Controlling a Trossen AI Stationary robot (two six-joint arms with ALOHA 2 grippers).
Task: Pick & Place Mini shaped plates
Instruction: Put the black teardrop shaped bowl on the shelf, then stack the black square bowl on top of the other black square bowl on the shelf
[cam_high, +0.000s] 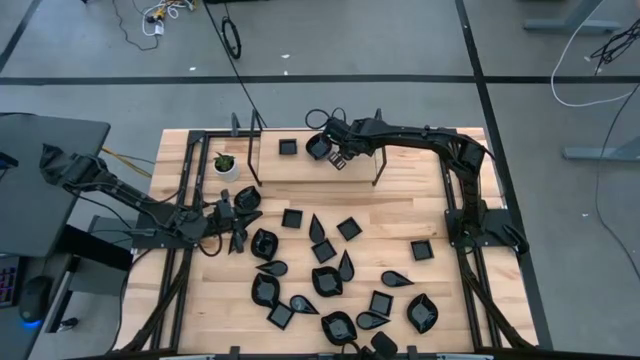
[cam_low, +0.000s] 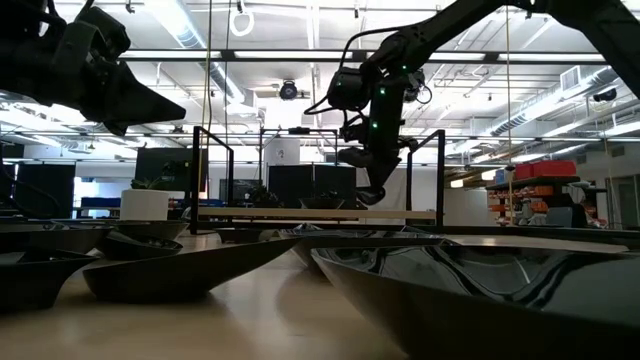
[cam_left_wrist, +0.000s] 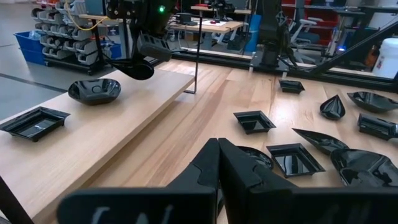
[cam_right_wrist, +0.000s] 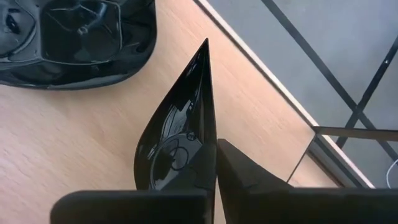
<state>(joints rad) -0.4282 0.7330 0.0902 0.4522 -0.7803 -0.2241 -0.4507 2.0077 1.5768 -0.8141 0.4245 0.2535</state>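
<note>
Left arm: comes in from the table's left edge; the left gripper (cam_high: 236, 238) is held well above the leftmost dishes, its fingers (cam_left_wrist: 214, 163) pressed together on nothing.
Plant pot: small white pot (cam_high: 227, 167) with a green plant, on the table just left of the raised shelf.
Raised shelf: pale wooden shelf (cam_high: 400, 165) along the table's far side, matte grain, on thin black metal legs.
Dishes on shelf: a square dish (cam_high: 288, 147) and a rounded dish (cam_high: 319, 148) lie flat on it, glossy black, near each other.
Held teardrop plate: the teardrop plate (cam_right_wrist: 180, 140) is pinched at its rim, at the broad end, by the right gripper (cam_right_wrist: 215, 163), whose fingers are narrowed onto it; it hangs just above the shelf beside the rounded dish.
Long axis: runs from the gripper outward, the sharp tip pointing away from the fingers toward the shelf's edge.
Surface: shiny moulded black plastic, shallow, with a faint round mark in the bowl.
Mini shaped plates: the mini shaped plates (cam_high: 349, 229) are scattered over the wooden table (cam_high: 455, 305), square, teardrop and rounded, mostly apart.
Right arm: reaches from the table's right side over the shelf.
Hard to make out: from above the held plate is hidden under the gripper; the nearest dishes are cut off at the table's front edge; the low view shows dishes only as dark rims.
</note>
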